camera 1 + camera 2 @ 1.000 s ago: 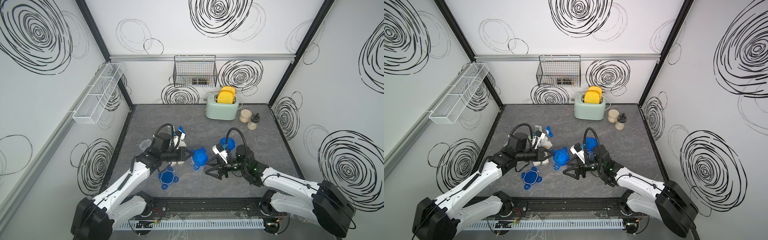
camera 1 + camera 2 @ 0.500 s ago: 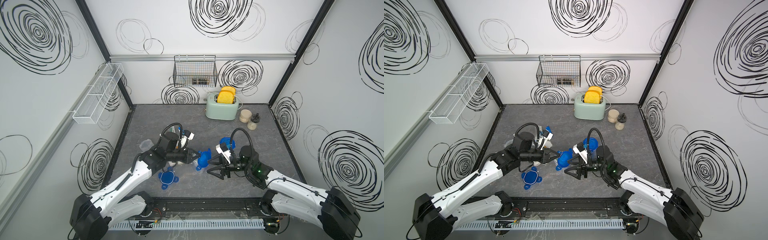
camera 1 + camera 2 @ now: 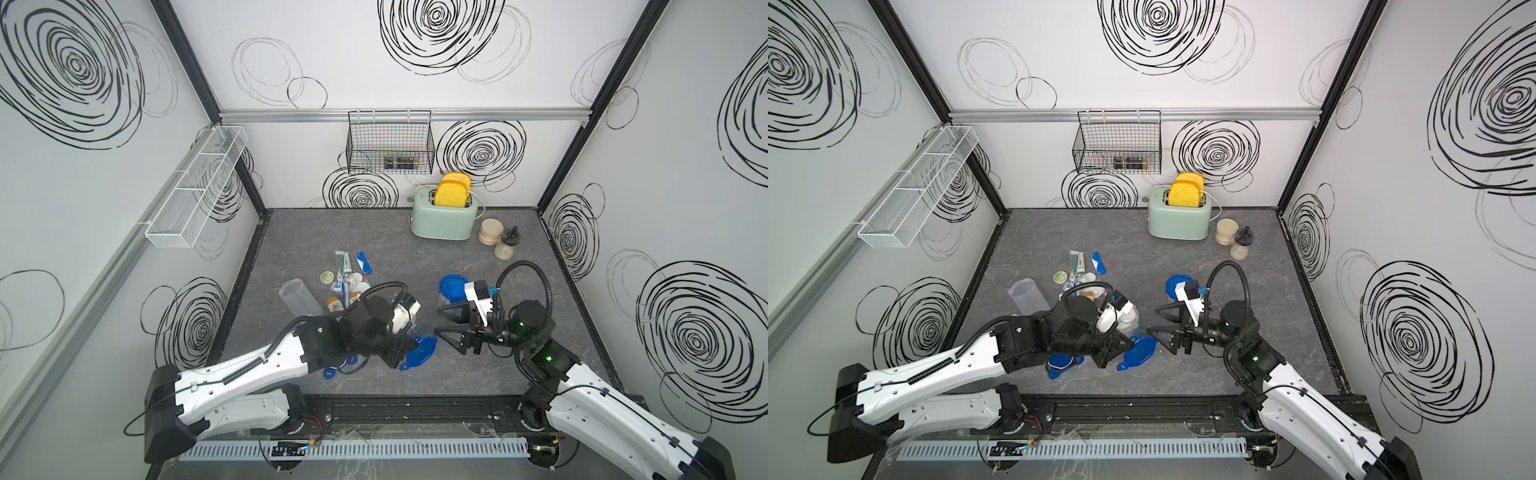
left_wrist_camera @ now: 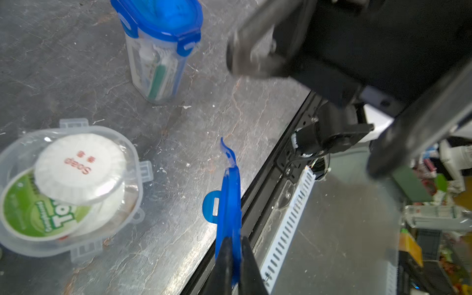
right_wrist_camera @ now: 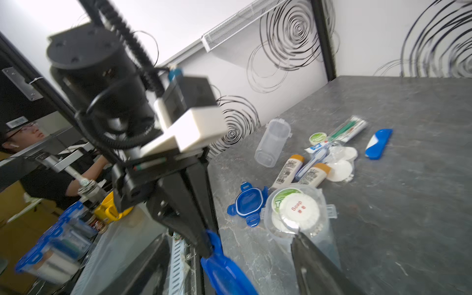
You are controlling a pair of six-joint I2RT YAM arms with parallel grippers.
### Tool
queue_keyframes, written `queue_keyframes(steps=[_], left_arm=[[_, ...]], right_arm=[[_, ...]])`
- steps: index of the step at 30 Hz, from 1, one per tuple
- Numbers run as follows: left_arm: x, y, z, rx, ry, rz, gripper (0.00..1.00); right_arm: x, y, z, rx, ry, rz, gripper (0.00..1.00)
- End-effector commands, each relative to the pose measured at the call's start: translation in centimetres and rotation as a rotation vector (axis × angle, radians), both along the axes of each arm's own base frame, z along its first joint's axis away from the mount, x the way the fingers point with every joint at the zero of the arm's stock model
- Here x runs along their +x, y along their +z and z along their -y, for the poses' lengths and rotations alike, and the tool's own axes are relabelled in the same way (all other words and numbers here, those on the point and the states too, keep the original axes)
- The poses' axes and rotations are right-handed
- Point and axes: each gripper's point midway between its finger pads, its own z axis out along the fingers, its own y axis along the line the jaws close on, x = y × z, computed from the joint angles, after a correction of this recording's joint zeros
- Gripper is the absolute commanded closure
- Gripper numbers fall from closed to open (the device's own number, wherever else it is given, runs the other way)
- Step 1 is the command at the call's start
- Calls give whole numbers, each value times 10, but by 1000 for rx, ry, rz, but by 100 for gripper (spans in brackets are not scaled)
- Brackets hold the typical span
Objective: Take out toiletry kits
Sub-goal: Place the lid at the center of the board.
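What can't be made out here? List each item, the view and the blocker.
- Open jar's lower contents: left wrist view, under soap disc and green tin.
- Second blue lid: both top views, mostly under left arm.
- Wire basket's contents: both top views, too small.

light: bright, even, diffuse from above in both top views; white walls [image 3: 291, 166] clean.
shadows: soft and faint on the table [image 3: 374, 232], beneath the arms.
glare: pale sheen on the table in the left wrist view; soap disc [image 4: 79, 168] still readable.
blur: right arm [image 4: 357, 51] and left arm [image 5: 102, 76] smeared; blue lid [image 5: 224, 273] soft near the lens.
edges: wide-angle bend, corner posts [image 3: 595, 108] lean outward.
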Motion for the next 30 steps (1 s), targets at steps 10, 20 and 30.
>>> queue_keyframes(steps=[10,20,30], left_arm=[[-3,-69,-15,323,102,234,95],[0,-108,1,481,87,330,93],[-9,-123,8,502,31,316,48]], right_arm=[[23,-19,37,2,-174,-94,21],[22,-21,41,10,-177,-86,20],[22,-19,41,15,-173,-82,17]])
